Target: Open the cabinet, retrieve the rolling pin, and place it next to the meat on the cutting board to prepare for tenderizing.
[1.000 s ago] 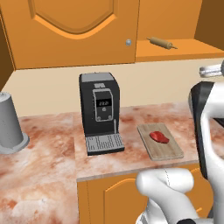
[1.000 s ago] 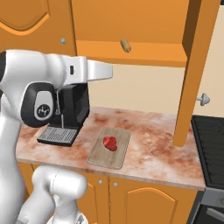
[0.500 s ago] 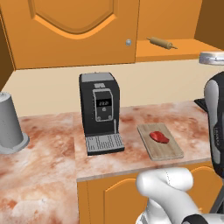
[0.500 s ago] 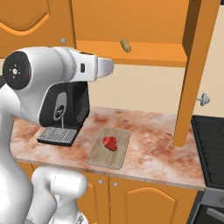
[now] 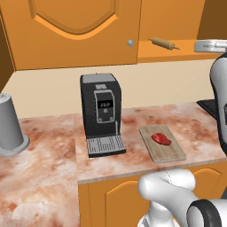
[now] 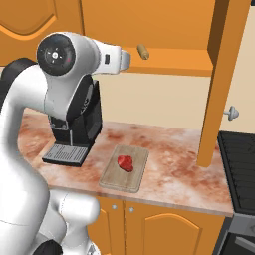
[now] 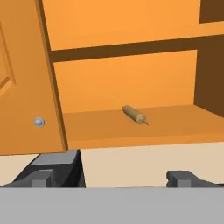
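Cabinet [image 6: 219, 84] door standing open, rolling pin [image 7: 134, 114] lying on its shelf, meat [image 5: 161, 139] sitting on cutting board [image 5: 170, 153], gripper [image 7: 111, 177] fingers spread apart, facing shelf

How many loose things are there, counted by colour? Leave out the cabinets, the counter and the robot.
Black: 1, coffee machine
Grey: 1, canister
Red: 1, meat
Wood-coloured: 2, rolling pin, cutting board
Total: 5
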